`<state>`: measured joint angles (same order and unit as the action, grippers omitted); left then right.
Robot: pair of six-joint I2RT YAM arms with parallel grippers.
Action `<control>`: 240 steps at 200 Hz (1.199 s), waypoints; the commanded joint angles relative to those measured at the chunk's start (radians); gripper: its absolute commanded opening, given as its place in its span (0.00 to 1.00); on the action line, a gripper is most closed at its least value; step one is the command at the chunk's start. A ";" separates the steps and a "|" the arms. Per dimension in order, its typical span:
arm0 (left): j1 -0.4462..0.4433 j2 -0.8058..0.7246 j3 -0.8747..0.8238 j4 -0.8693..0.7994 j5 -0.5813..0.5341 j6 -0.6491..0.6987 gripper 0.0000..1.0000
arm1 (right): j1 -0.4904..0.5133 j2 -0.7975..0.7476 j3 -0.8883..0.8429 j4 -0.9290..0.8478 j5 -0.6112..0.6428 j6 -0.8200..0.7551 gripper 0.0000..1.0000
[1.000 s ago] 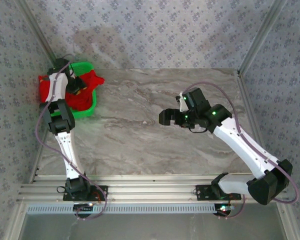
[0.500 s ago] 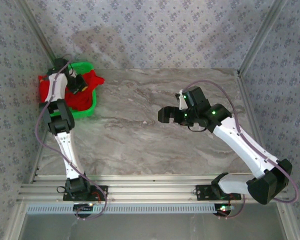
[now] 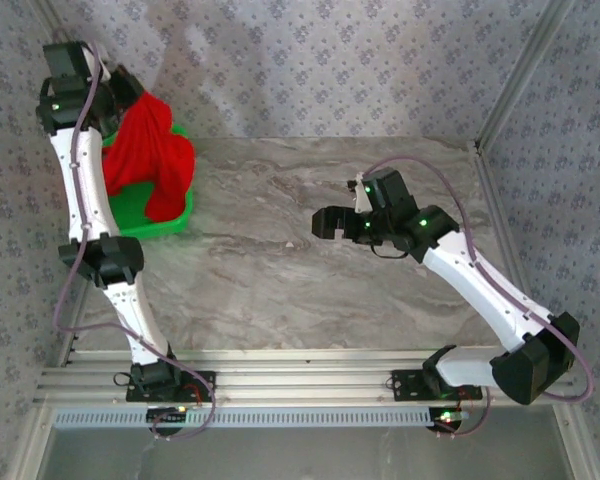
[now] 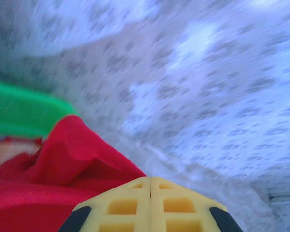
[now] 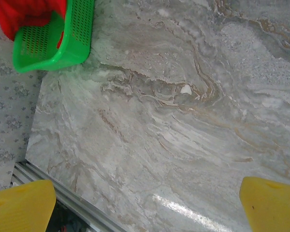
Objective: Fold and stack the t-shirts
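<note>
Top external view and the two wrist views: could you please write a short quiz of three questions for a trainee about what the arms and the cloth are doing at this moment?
1. Multiple choice: what does the left gripper hold?
A) the red t-shirt
B) a white towel
C) nothing
2. True or false: the right gripper is shut on the t-shirt.
3. Fill in: the t-shirt hangs from the gripper above the green ____.

Key:
1. A
2. False. Its jaws stand wide open over bare table.
3. basket
</note>
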<state>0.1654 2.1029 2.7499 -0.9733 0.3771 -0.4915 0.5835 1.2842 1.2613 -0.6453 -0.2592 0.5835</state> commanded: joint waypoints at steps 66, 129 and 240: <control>-0.244 -0.231 0.142 0.196 -0.079 0.047 0.00 | -0.030 0.028 -0.001 0.094 -0.027 -0.041 1.00; -0.347 -0.313 0.140 0.374 -0.047 -0.002 0.00 | -0.133 -0.033 -0.110 0.193 -0.054 -0.005 1.00; -0.682 -0.190 0.139 0.265 -0.087 0.117 0.00 | -0.183 -0.168 -0.208 0.390 -0.212 -0.018 1.00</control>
<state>-0.4725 1.8866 2.8788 -0.7113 0.3130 -0.4183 0.3889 1.1675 1.0626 -0.3309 -0.4171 0.5800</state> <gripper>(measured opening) 0.043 0.998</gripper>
